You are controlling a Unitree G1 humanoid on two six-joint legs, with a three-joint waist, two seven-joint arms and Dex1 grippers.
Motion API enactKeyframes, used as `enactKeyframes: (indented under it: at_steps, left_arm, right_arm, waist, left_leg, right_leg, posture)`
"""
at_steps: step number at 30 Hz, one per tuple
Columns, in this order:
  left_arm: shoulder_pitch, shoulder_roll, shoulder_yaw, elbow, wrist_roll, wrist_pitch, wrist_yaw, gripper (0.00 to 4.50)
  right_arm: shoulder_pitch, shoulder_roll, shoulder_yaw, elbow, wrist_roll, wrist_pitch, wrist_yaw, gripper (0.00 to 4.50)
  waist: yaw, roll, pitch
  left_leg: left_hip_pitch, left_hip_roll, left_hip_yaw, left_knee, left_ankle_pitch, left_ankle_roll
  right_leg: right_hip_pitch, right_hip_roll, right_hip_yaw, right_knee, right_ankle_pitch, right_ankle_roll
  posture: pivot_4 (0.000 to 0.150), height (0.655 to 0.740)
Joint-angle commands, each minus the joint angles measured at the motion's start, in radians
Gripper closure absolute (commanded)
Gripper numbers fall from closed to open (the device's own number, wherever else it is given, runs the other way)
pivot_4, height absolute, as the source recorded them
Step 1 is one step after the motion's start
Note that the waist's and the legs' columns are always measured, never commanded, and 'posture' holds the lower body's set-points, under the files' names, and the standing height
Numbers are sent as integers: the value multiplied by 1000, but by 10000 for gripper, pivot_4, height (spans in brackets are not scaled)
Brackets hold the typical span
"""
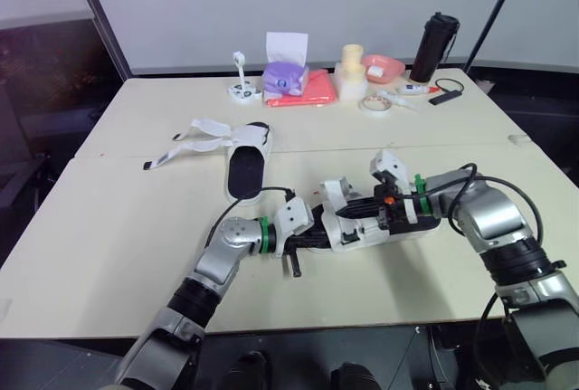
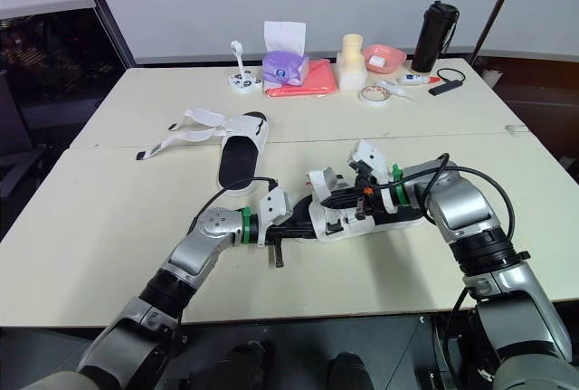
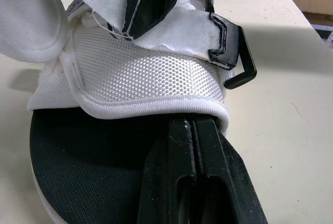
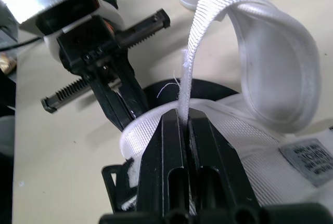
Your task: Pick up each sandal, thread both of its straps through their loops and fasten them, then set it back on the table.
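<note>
A white sandal with a black insole (image 1: pixel 366 227) lies at the table's centre between my two grippers. My left gripper (image 3: pixel 191 125) is shut above its insole, at the edge of the white mesh strap (image 3: pixel 145 73), beside the black plastic loop (image 3: pixel 237 52). My right gripper (image 4: pixel 185 115) is shut on the thin white webbing strap (image 4: pixel 203 31), which curls up and over above the sandal. In the head view the right gripper (image 1: pixel 351 213) reaches in from the right. The second sandal (image 1: pixel 246 162) lies flat at the back left, its straps (image 1: pixel 194 137) spread open on the table.
Along the far edge stand a purple tissue box (image 1: pixel 285 73), a red cloth (image 1: pixel 310 91), a cream container (image 1: pixel 351 73), a pink bowl (image 1: pixel 384 66), a tape roll (image 1: pixel 375 103) and a black bottle (image 1: pixel 434 46). A seam crosses the table (image 1: pixel 109 227).
</note>
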Motion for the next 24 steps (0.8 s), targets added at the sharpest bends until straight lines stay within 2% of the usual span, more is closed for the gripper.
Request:
enactKeyframes:
  at_steps: [1,7,13,24]
  left_arm:
    - [7,7,-3,-4,7,5,9,45000]
    - [13,11,-2,-11,7,9,9,45000]
    - [13,12,-2,-12,7,9,9,45000]
    - [13,8,-4,-10,5,8,11,45000]
  right_arm:
    - [5,6,-30,-60,37,23,12,44121]
    - [15,-8,-20,-119,61,46,32,44121]
    - [40,-34,28,-138,-6,-16,49,44121]
    - [14,-10,54,-10,-132,-210,32,44121]
  waist:
    - [0,0,0]
    - [0,0,0]
    - [0,0,0]
    - [-1,0,0]
  left_leg:
    - [0,0,0,0,0,0]
    - [0,0,0,0,0,0]
    - [0,0,0,0,0,0]
    - [0,0,0,0,0,0]
  right_leg:
    - [0,0,0,0,0,0]
    - [0,0,0,0,0,0]
    - [0,0,0,0,0,0]
    - [0,0,0,0,0,0]
  posture:
    - [1500,7400]
    - [1500,7400]
    - [1500,7400]
    - [1500,7400]
